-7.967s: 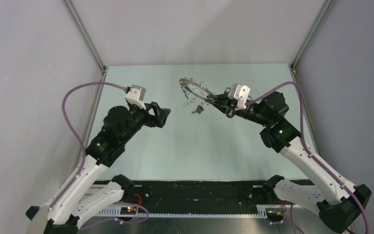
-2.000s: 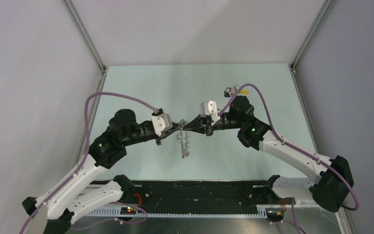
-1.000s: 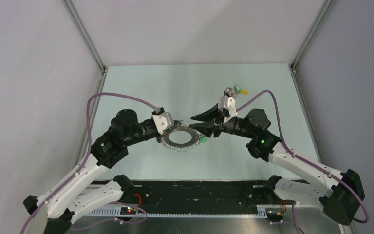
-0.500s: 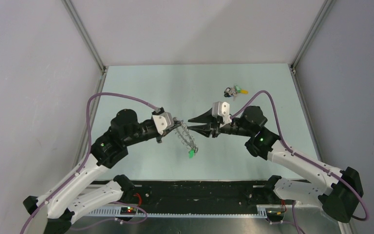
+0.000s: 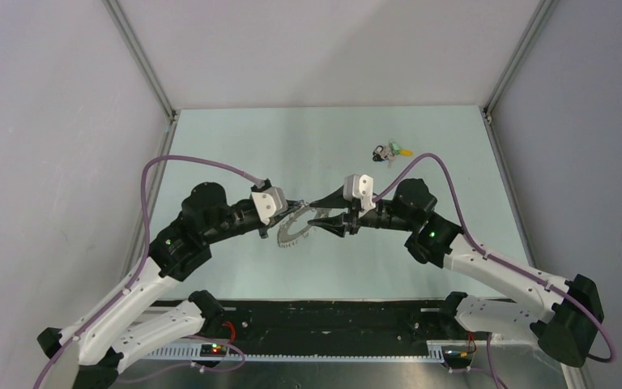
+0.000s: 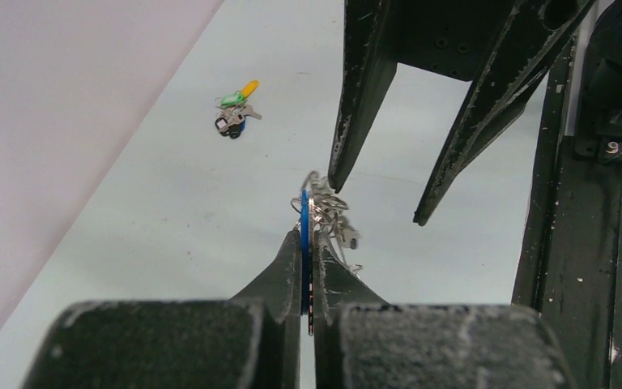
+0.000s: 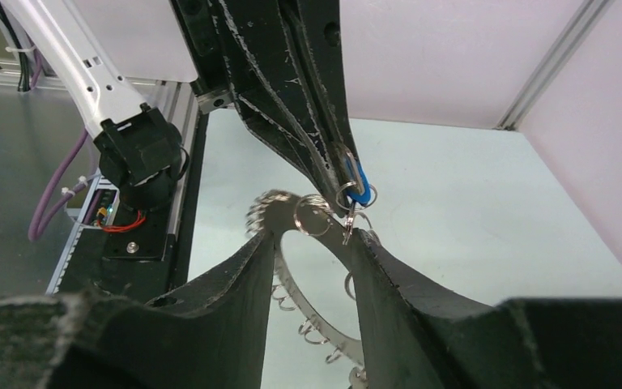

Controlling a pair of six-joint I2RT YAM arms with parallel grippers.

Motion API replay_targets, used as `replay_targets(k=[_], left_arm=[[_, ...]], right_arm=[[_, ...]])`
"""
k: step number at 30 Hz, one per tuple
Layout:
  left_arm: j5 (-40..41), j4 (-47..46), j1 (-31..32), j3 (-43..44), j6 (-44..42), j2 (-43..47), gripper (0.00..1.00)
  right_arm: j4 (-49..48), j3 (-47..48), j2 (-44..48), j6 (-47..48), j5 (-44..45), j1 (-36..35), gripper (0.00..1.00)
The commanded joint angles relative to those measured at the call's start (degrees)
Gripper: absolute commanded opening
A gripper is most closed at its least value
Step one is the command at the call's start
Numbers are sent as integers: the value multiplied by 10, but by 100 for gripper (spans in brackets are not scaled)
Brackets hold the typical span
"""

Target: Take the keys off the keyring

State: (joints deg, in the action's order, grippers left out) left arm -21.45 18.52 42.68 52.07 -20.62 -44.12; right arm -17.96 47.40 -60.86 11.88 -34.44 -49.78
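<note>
Claws: our left claw (image 6: 305, 237) pinches blue plastic-headed key (image 6: 303, 212) on large silver key-fringed ring (image 5: 294, 233); our right claw (image 7: 314, 237) is part open, ring between its fingers.

1 keyring (image 5: 294, 234); 1 key clump (image 5: 389, 151); L tool (image 5: 295, 207), R tool (image 5: 314, 214).

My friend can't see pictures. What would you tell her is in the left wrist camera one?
The left pincer is shut on a blue-headed key, with the keyring bunched just past it. The right pincer pokes in open from the top, and a little clump of loose keys lies farther off on the pale table.
</note>
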Motion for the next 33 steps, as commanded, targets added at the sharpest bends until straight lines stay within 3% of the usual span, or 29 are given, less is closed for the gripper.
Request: replay_targets(k=[1,6,12,14,17,24,33], left_arm=[[-16,-34,1,7,-4,12,0],[-20,-35,1,6,-4,13,0],[-21,-36,1,6,-4,15,0],[-20,-35,1,5,-5,16,0],[-19,-36,0,4,-5,18,0],[-4,-35,1,6,-3,19,0],[-2,-36,1,5,-2,15,0]], right_arm=[[-10,34,-8,9,25,-4,44],[-22,48,-30,6,39,-5,42],[-25,56,-52,16,43,-6,31],[-24,56,-53,18,37,-6,23],[-21,57,-51,19,32,-6,1],[-3,50,-17,6,40,-2,0],[-111,16,19,-130,-27,46,0]])
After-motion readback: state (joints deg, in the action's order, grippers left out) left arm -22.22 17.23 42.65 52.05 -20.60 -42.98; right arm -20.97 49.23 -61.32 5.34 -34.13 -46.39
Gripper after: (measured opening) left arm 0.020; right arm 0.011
